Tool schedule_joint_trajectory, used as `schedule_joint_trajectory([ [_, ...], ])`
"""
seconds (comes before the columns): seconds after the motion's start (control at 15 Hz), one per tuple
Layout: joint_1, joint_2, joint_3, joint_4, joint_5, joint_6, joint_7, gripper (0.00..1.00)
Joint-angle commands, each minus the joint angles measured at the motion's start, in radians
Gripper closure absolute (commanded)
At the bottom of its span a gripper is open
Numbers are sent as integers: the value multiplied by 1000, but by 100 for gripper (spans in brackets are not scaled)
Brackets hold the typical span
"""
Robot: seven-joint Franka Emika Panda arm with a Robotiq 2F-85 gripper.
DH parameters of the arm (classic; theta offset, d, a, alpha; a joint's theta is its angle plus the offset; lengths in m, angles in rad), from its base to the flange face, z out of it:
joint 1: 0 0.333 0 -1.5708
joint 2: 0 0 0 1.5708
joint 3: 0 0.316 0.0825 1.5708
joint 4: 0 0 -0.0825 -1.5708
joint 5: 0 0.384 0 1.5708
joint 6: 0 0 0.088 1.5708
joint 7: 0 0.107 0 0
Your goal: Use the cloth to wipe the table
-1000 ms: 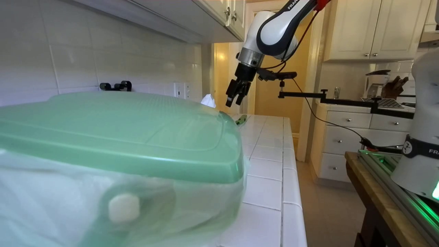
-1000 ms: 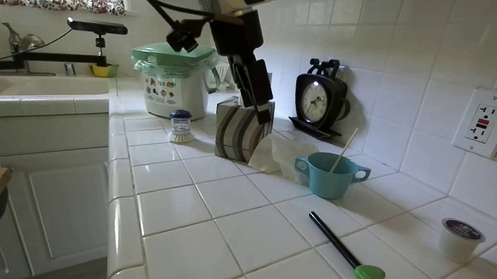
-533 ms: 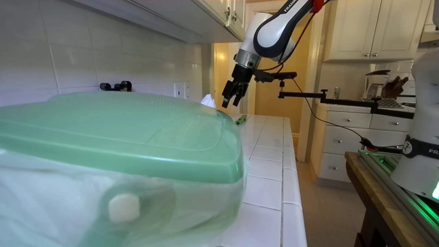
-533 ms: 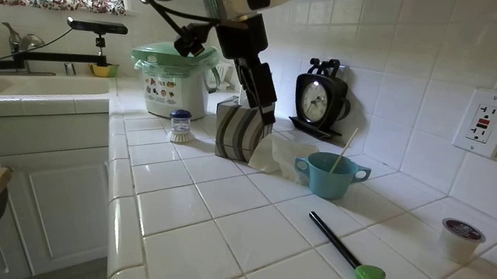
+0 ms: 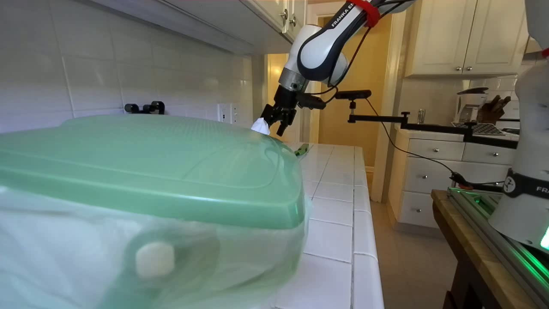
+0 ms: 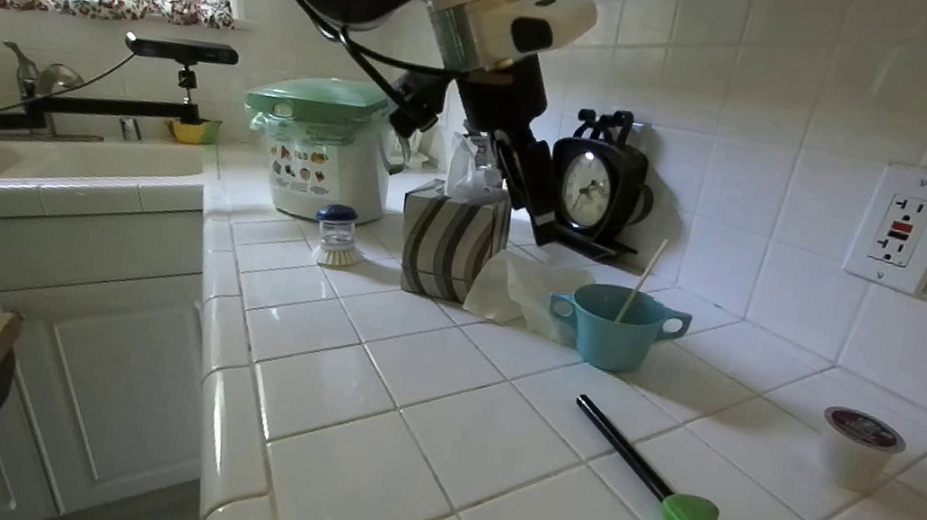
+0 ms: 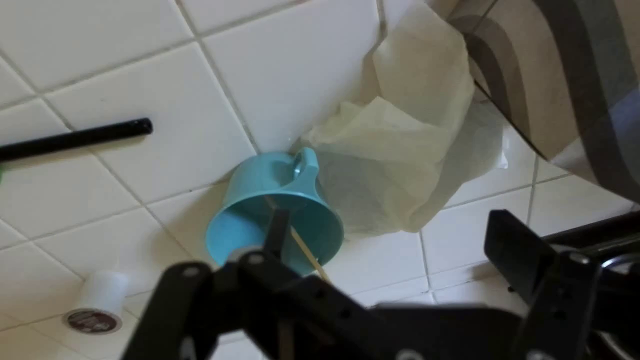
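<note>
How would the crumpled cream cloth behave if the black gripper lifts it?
The crumpled cream cloth will probably hang floppy, because its folds lie loose. It looks thin, so likely light. One edge lies beside the turquoise two-handled cup, which it might brush.

Door frame (image 5: 389, 107), white, in an exterior view; yellow wall (image 5: 343, 139), behind it; panelled cabinets (image 5: 444, 38), right of it; tiled wall (image 5: 150, 77), left of it.

White arm (image 5: 319, 51), FRANKA lettering (image 5: 342, 16); red band (image 5: 369, 13); silver collar (image 5: 291, 80); black cables (image 6: 405, 65), black fingers (image 7: 517, 250).
</note>
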Motion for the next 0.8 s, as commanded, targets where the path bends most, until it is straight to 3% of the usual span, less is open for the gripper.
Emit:
schedule_joint_trajectory([
  [0.0, -27, 87, 34, 106, 59, -33, 2, 0],
  [0.73, 2, 203, 27, 239, 28, -224, 52, 0],
])
